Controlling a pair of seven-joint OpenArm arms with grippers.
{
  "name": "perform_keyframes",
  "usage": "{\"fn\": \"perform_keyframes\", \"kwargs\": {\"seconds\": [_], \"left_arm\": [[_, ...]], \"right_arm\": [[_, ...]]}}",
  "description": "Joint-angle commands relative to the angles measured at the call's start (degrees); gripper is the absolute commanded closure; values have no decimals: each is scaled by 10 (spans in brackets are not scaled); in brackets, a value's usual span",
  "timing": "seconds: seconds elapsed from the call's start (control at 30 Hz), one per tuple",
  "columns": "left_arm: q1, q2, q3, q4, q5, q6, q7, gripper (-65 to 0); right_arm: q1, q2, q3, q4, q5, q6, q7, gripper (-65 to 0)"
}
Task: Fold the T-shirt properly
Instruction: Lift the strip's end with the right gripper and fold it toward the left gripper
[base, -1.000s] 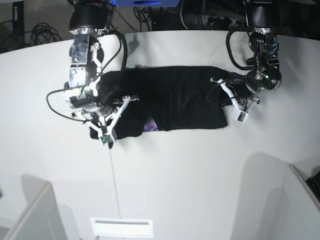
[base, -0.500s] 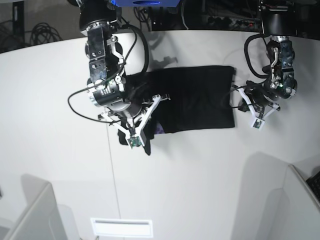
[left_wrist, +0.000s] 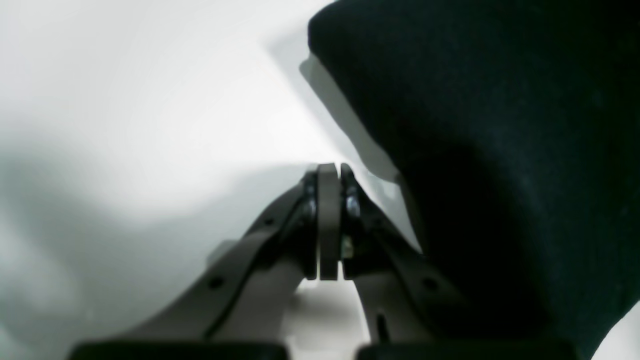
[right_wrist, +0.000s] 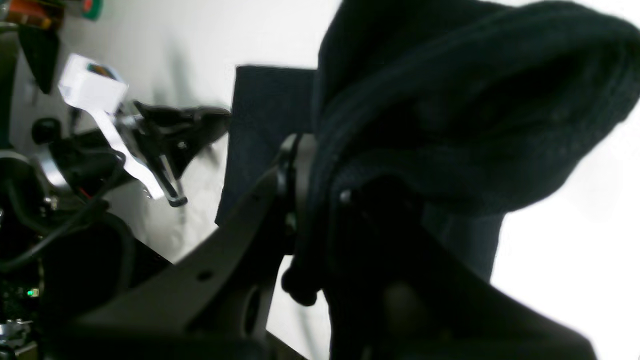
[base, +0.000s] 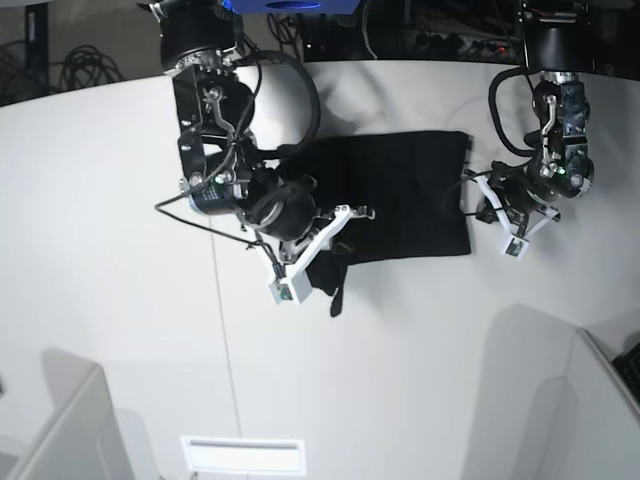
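Note:
The black T-shirt (base: 400, 190) lies flat at the middle right of the white table (base: 110, 220), plain side up; no print shows. My right gripper (base: 328, 262) is shut on the shirt's bunched left end and holds it lifted over the flat part, with a tail of cloth hanging below. In the right wrist view the bunched cloth (right_wrist: 450, 125) fills the closed jaws of my right gripper (right_wrist: 310, 145). My left gripper (base: 482, 192) is shut and empty, just off the shirt's right edge. In the left wrist view its pads (left_wrist: 327, 210) press together beside the shirt (left_wrist: 500, 150).
Grey partition panels stand at the front left (base: 60, 420) and front right (base: 545, 390). A white slotted plate (base: 243, 455) lies at the front edge. Cables and dark gear sit behind the table's back edge (base: 80, 60).
My right gripper has carried the shirt's left end farther to the right, over the flat part, and the purple print no longer shows. The left gripper has stayed beside the right edge.

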Motion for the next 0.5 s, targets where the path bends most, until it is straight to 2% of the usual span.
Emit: {"fn": "perform_keyframes", "kwargs": {"seconds": [0.0, 0.27, 0.47], "left_arm": [[-7, -10, -6, 10, -6, -2, -9, 0], [-3, -7, 0, 9, -6, -2, -9, 0], [-7, 1, 0, 8, -6, -2, -9, 0]], "right_arm": [[10, -6, -10, 10, 17, 1, 21, 0], [10, -8, -78, 4, 18, -1, 67, 0], [18, -9, -125, -24, 18, -49, 98, 0]]}}
